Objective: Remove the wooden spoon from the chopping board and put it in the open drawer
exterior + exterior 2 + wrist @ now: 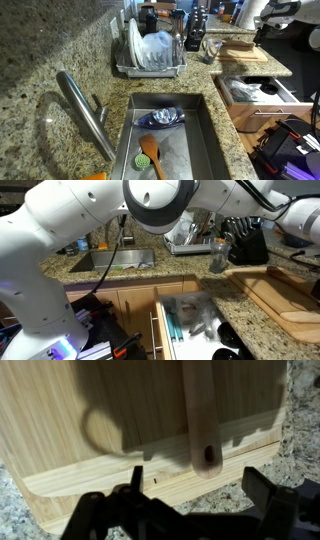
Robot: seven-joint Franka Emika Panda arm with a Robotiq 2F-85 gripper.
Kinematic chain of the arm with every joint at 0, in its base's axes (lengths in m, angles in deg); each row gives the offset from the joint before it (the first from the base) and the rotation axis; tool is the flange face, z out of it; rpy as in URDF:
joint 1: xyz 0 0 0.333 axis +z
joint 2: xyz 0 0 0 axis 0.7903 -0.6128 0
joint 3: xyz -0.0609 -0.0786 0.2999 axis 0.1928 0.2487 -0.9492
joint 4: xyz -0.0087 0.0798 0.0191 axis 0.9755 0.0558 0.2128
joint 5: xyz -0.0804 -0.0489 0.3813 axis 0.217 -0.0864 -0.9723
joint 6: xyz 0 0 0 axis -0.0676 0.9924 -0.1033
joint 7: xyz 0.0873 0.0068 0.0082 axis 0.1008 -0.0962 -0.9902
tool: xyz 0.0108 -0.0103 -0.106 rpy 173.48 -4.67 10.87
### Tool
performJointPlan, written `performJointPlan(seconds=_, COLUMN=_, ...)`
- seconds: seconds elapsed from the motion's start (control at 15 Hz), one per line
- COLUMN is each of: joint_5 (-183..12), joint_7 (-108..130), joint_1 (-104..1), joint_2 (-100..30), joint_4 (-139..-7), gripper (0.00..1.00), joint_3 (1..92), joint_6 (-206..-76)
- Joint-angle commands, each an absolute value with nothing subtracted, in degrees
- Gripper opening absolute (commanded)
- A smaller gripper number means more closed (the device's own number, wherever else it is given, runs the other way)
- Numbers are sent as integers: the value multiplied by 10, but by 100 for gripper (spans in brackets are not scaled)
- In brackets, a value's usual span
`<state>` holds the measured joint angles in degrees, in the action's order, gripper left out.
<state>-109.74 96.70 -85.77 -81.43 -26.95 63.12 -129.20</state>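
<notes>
In the wrist view the wooden spoon's (pixel 203 415) slim brown handle lies on the light-tan chopping board (pixel 90 420), and its end, which has a small hole, sits near the board's grooved rim. The spoon's bowl is out of view. My gripper (pixel 200 495) is open and empty, and its two dark fingers straddle the board's edge just below the handle end without touching it. The board shows in both exterior views (pixel 240 47) (pixel 285 300). The open drawer (pixel 256 95) (pixel 190 320), with pale wood sides and light clutter inside, stands below the speckled counter.
A sink (pixel 205 135) holds an orange-brown broad-headed spoon (pixel 150 155) and a blue object (pixel 160 118). A faucet (pixel 85 110) stands beside it. A dish rack (pixel 150 52) and a knife block (pixel 245 245) stand at the back. The white robot arm (pixel 150 205) spans the counter.
</notes>
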Motion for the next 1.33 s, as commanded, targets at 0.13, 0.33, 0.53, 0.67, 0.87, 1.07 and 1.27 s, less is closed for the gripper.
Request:
performJointPlan(seconds=0.13, joint_5=-1094, joint_7=1100, joint_1=-874, joint_2=-893, joint_4=-193, gripper=100, joint_3=616, joint_6=-1274)
performJointPlan(seconds=0.33, joint_5=-1083, joint_7=1088, joint_1=-866, joint_2=-860, joint_4=-225, gripper=100, joint_3=623, joint_6=-1289)
performJointPlan(seconds=0.53, joint_5=-1084, joint_7=1091, joint_1=-868, joint_2=-865, joint_4=-215, gripper=100, joint_3=623, joint_6=-1282)
performJointPlan(seconds=0.67, joint_5=-1092, joint_7=1053, joint_1=-876, joint_2=-860, joint_4=-216, gripper=100, joint_3=605, joint_6=-1255)
performJointPlan(seconds=0.87, joint_5=-1100, joint_7=964, joint_1=-888, joint_2=-853, joint_4=-216, gripper=100, joint_3=579, joint_6=-1219)
performJointPlan(seconds=1.07, joint_5=-1087, joint_7=1011, joint_1=-874, joint_2=-860, joint_4=-211, gripper=100, joint_3=605, joint_6=-1248)
performJointPlan(seconds=1.27, joint_5=-1081, joint_7=1022, joint_1=-870, joint_2=-862, joint_4=-210, gripper=100, joint_3=611, joint_6=-1239)
